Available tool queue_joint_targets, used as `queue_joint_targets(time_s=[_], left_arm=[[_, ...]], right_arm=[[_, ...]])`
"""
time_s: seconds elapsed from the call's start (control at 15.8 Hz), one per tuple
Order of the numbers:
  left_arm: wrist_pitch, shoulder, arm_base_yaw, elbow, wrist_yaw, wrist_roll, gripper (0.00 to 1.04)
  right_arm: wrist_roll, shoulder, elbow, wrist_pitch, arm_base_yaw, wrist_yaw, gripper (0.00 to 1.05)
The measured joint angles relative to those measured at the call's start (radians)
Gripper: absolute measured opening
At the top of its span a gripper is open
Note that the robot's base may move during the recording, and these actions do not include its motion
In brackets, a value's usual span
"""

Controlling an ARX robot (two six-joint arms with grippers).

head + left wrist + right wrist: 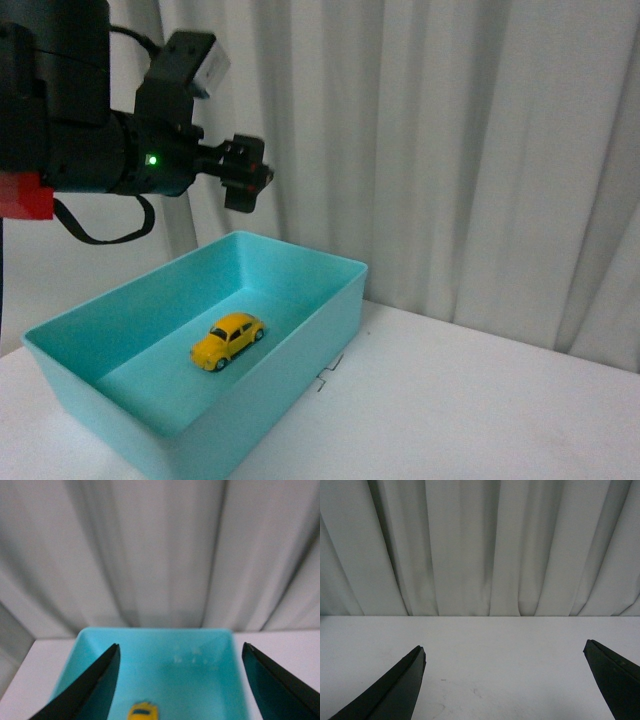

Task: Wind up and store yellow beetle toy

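The yellow beetle toy [228, 340] rests on its wheels on the floor of a teal bin [300, 262] on the white table. My left gripper [246, 173] hovers well above the bin, open and empty. In the left wrist view the toy [143, 712] shows just at the frame's edge inside the teal bin [220, 680], beneath and between the spread jaws of the left gripper [181, 650]. My right gripper [504, 650] is open over bare table and holds nothing; it does not appear in the front view.
A white curtain [450, 150] hangs close behind the table. The white tabletop [450, 400] stretches right of the bin, with a small dark mark [330, 372] beside the bin's wall.
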Motion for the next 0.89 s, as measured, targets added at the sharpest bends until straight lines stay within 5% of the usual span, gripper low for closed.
queue_joint_targets(time_s=[0.13, 0.38, 0.89], left_arm=[[0.277, -0.167, -0.046, -0.21, -0.02, -0.087, 0.48], [0.293, -0.323, -0.092, -0.436, -0.076, -0.119, 0.02], [0.146, -0.673, -0.183, -0.636, -0.17, -0.122, 0.02]], right_arm=[[0.0, 0.0, 0.0, 0.001, 0.0, 0.0, 0.98], [0.0, 0.0, 0.0, 0.0, 0.0, 0.0, 0.98], [0.0, 0.0, 0.0, 0.0, 0.0, 0.0, 0.98]])
